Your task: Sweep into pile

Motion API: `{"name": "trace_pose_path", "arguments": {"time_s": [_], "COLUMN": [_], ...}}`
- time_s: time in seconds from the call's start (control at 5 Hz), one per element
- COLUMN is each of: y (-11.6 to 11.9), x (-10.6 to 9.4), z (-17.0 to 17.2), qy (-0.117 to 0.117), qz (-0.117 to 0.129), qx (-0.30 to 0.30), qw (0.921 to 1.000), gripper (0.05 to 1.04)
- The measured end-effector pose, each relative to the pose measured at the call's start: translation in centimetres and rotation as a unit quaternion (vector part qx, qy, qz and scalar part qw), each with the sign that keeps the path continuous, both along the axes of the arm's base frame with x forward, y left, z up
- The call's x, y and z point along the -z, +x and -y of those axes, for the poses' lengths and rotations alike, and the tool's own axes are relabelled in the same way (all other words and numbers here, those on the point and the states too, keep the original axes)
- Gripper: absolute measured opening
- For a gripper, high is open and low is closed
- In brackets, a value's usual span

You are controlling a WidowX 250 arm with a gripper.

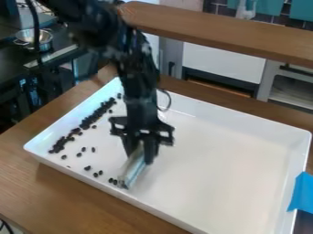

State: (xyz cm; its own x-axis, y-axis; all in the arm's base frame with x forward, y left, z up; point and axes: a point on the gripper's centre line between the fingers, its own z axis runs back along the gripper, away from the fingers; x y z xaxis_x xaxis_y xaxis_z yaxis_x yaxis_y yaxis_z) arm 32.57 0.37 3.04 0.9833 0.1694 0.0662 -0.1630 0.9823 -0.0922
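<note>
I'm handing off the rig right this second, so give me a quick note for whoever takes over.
Gripper: closed on a pale sweeping tool, whose lower end is down by the near wall of the white tray, next to a few strays.
Dark pieces: most lie in a long band beside the tray's left wall, as the camera sees it.
Done: that band is mostly gathered.
Left: stray pieces between band and tool, probably to be swept in to tighten the pile.

No readable text, labels, brand names, numbers or signs appear anywhere.
</note>
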Motion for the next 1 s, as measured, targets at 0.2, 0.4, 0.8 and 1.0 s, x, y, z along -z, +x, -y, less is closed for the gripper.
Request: {"name": "trace_pose_path", "arguments": {"time_s": [0.2, 0.4, 0.8, 1.0], "y": [-0.3, -0.3, -0.5, -0.9], "x": [0.9, 0.9, 1.0, 1.6], "z": [0.4, 0.3, -3.5, -5.0], "qy": [0.007, 0.008, 0.029, 0.051], "qz": [0.010, 0.015, 0.015, 0.024], "qx": [-0.009, -0.007, -0.017, -0.007], "qw": [0.9999, 0.9998, 0.9993, 0.9984], "gripper": [0.381, 0.381, 0.381, 0.381]}}
